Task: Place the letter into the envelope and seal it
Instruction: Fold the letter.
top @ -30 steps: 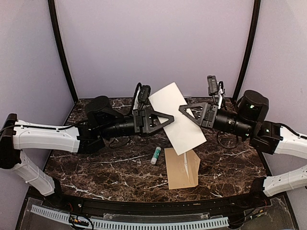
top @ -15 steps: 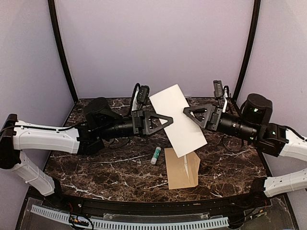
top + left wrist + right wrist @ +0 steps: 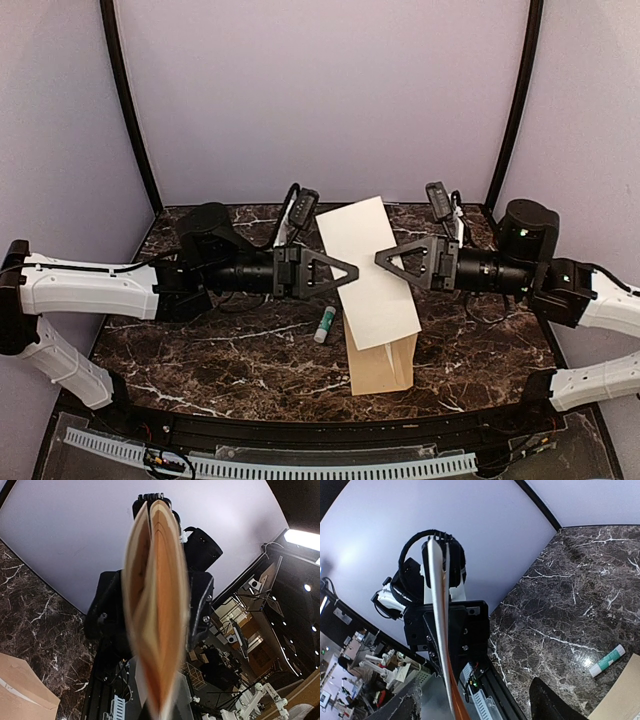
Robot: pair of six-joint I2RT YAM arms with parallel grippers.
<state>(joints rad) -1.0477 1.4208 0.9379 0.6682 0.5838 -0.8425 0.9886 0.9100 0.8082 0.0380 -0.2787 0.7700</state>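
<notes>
My left claw (image 3: 349, 270) has just pinched shut on the letter (image 3: 370, 285) at its left edge, while my right claw (image 3: 384, 258) has sprung wide and let go. The sheet now hangs tilted over the tan envelope (image 3: 388, 362), but I am still regripping it, with my right claw closing on it again next.

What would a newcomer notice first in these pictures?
A white letter hangs tilted in the air at the centre, pinched at its left edge by the left gripper, while the right gripper stands open at its other edge. Below, on the dark marble table, lie the tan envelope and a small glue stick.
</notes>
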